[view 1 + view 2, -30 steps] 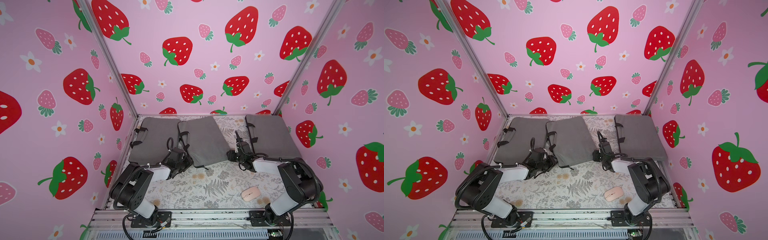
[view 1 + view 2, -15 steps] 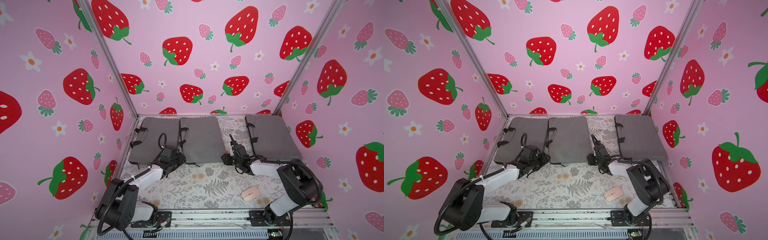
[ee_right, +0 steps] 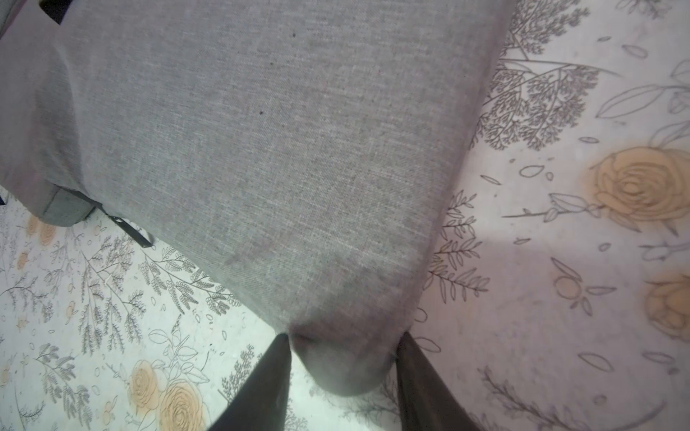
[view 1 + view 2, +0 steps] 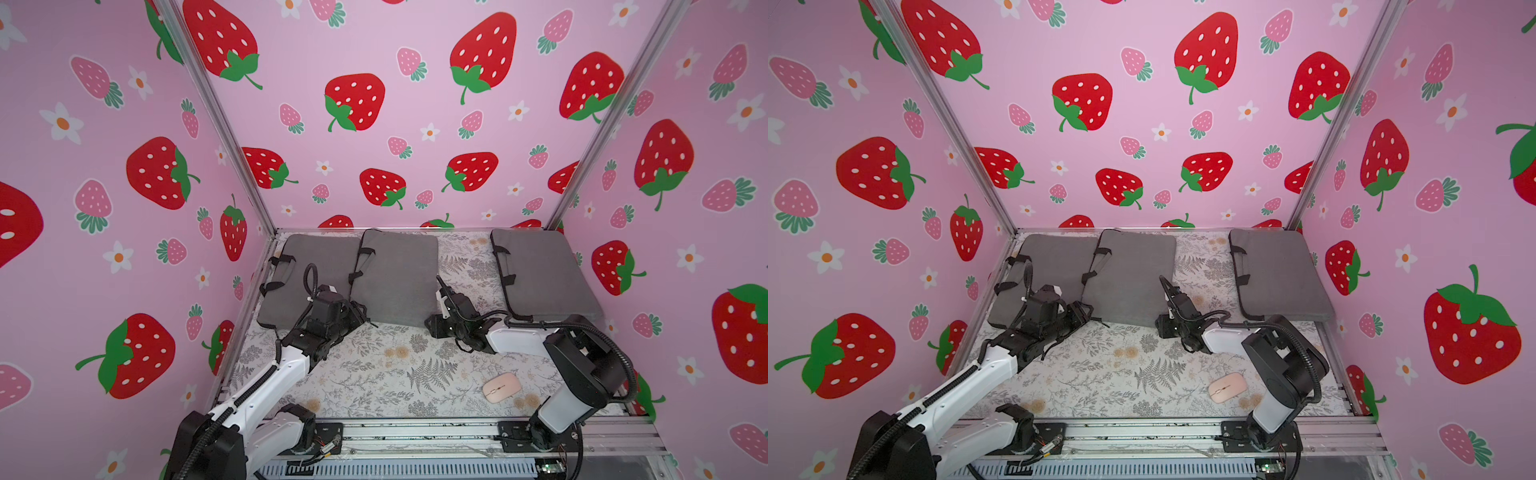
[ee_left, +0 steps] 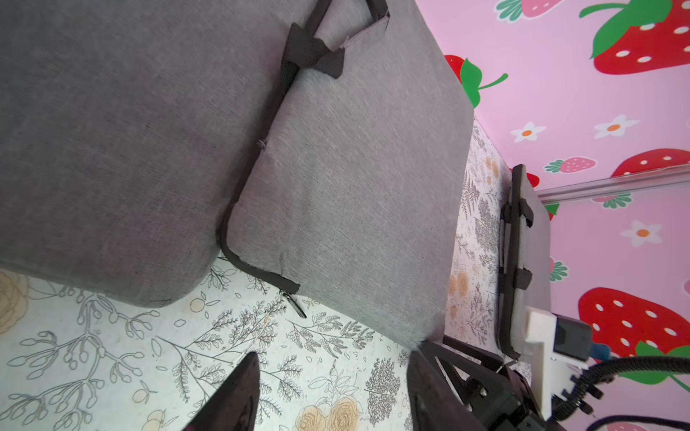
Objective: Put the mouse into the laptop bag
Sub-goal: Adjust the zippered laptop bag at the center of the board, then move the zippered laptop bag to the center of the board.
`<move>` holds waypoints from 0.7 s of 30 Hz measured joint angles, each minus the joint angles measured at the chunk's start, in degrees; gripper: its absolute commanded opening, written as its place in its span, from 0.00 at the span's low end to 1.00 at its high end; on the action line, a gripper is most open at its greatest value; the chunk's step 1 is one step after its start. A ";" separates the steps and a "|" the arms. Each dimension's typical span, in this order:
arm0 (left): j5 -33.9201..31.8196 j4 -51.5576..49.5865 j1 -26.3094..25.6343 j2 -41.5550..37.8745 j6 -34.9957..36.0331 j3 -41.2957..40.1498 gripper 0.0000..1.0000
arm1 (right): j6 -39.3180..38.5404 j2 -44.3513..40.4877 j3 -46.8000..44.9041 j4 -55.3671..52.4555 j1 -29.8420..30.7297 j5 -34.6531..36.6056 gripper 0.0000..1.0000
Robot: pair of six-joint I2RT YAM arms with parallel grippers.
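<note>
Left arm (image 4: 270,388) and right arm (image 4: 519,340): white link shells, black joints, black corrugated cables (image 5: 634,364), white camera bracket (image 5: 537,328), black tapered fingers (image 3: 261,388); black bases (image 4: 536,434) on a silver rail (image 4: 415,432).

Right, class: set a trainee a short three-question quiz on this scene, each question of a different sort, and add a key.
1. True or false: the mouse already lies inside a laptop bag.
2. Multiple choice: the left hand is A) open and empty, B) shut on the mouse, C) shut on a strap.
3. Fill in: the near corner of the middle laptop bag sits between the fingers of the ___ hand.
Key: 1 false; 2 A; 3 right hand.
</note>
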 measured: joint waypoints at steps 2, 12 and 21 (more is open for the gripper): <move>1.11 0.87 -0.02 0.07 0.15 -0.66 0.63 | -0.31 -3.21 -0.44 -2.12 0.00 1.73 0.55; 4.96 12.02 -3.34 0.98 -0.57 -5.81 0.62 | -1.22 -32.09 -7.34 -13.90 -14.12 13.31 0.59; 2.86 21.24 -18.84 21.99 -1.25 8.35 0.61 | 1.95 -49.53 -18.45 -23.45 -34.23 13.27 0.58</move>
